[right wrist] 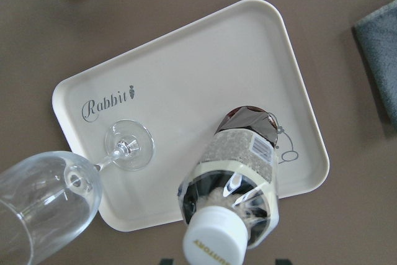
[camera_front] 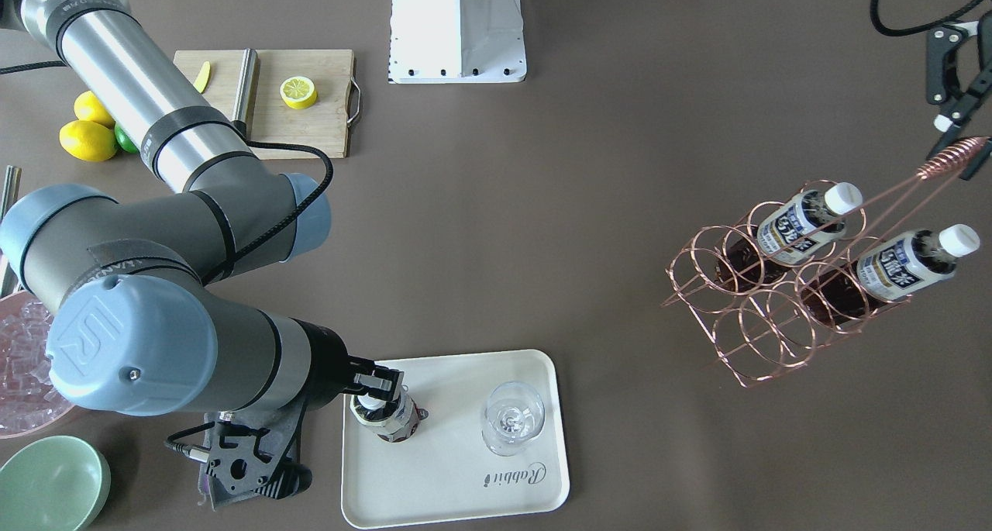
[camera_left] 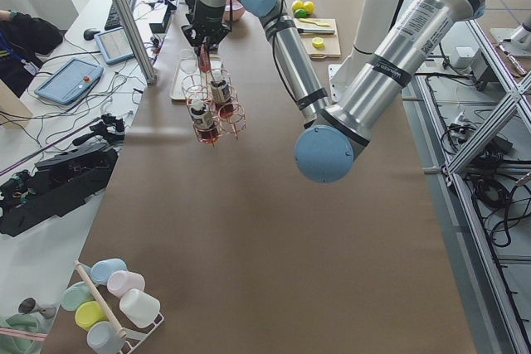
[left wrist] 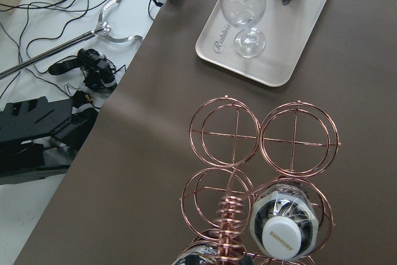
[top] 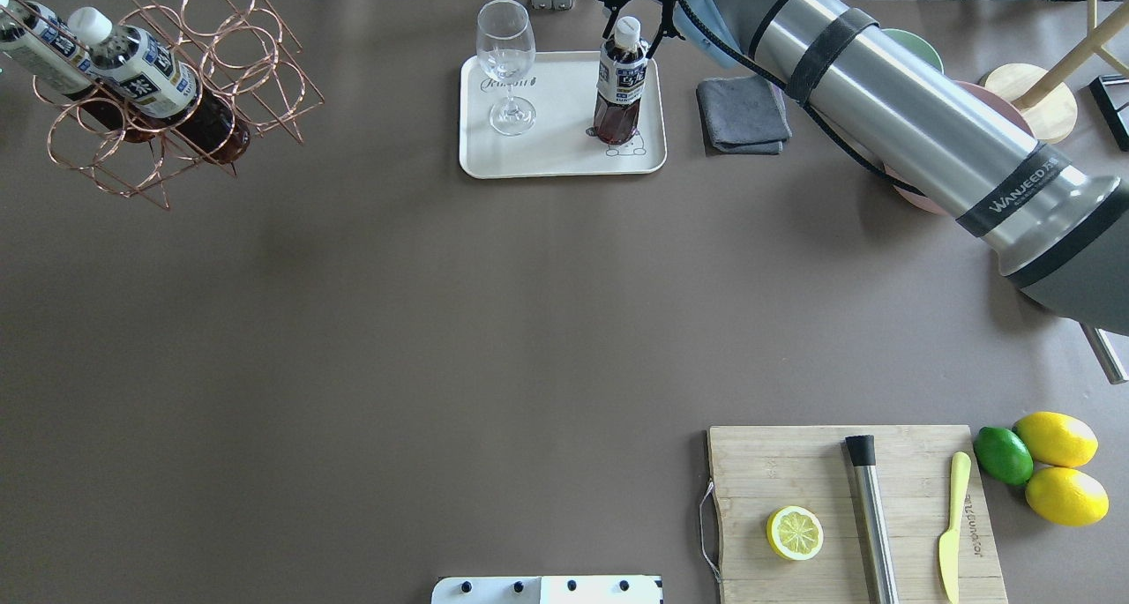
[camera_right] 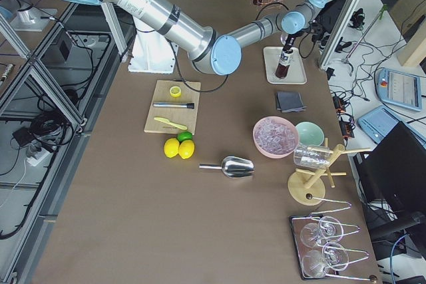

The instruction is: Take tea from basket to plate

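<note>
One tea bottle (camera_front: pixel 387 418) stands upright on the cream "Rabbit" plate (camera_front: pixel 465 477), over the bear drawing (top: pixel 624 148). My right gripper (camera_front: pixel 377 387) is just above its white cap (right wrist: pixel 214 243). The fingers stand apart on either side of the cap and do not touch it, so the gripper is open. The copper wire basket (camera_front: pixel 767 314) is held up above the table with two alike tea bottles (camera_front: pixel 802 225) (camera_front: pixel 903 263) in its rings. My left gripper (camera_front: pixel 959 147) is closed around the basket's coiled handle (left wrist: pixel 231 228).
A wine glass (camera_front: pixel 511 416) stands on the plate beside the bottle. A grey cloth (top: pixel 743 115), a mint-green bowl (camera_front: pixel 50 484) and a pink bowl of ice (camera_front: pixel 19 360) lie near the right arm. A cutting board (top: pixel 847 507) with a lemon half and whole lemons (top: pixel 1058 441) is at the near side.
</note>
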`<state>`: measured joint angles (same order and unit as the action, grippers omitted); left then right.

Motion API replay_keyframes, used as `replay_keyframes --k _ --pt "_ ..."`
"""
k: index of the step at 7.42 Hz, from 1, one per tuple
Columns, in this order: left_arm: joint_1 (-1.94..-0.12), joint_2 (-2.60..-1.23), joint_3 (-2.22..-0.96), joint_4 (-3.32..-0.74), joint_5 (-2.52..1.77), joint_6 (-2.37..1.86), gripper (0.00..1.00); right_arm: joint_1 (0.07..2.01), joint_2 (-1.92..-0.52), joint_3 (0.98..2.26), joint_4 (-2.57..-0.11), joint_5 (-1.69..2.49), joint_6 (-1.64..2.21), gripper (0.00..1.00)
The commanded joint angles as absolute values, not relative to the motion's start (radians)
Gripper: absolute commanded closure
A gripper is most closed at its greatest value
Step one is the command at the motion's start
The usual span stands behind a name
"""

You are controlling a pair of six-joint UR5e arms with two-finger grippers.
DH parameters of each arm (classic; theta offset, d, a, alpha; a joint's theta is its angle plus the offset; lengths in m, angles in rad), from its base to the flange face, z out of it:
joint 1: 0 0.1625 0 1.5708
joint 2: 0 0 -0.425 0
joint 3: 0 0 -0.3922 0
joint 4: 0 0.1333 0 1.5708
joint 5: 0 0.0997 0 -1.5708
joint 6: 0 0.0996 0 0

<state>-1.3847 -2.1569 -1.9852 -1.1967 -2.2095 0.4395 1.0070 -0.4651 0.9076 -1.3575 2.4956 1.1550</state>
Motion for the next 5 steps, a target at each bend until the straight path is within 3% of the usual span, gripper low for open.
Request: replay_keyframes --k 1,3,5 --pt "-1.478 -2.154 -1.829 -1.262 -2.209 0.607 1.00 1.012 -0.497 1.054 -1.429 2.508 1.158 0.00" --pt "-1.486 -2.128 -1.748 -1.391 -2.163 0.736 1.00 1.026 -0.698 1.380 -1.555 2.508 1.151 0.00" --pt "-1.485 -2.117 -1.659 -1.512 -2.123 0.893 1.00 1.061 -0.940 1.608 -1.559 2.499 1.070 0.00"
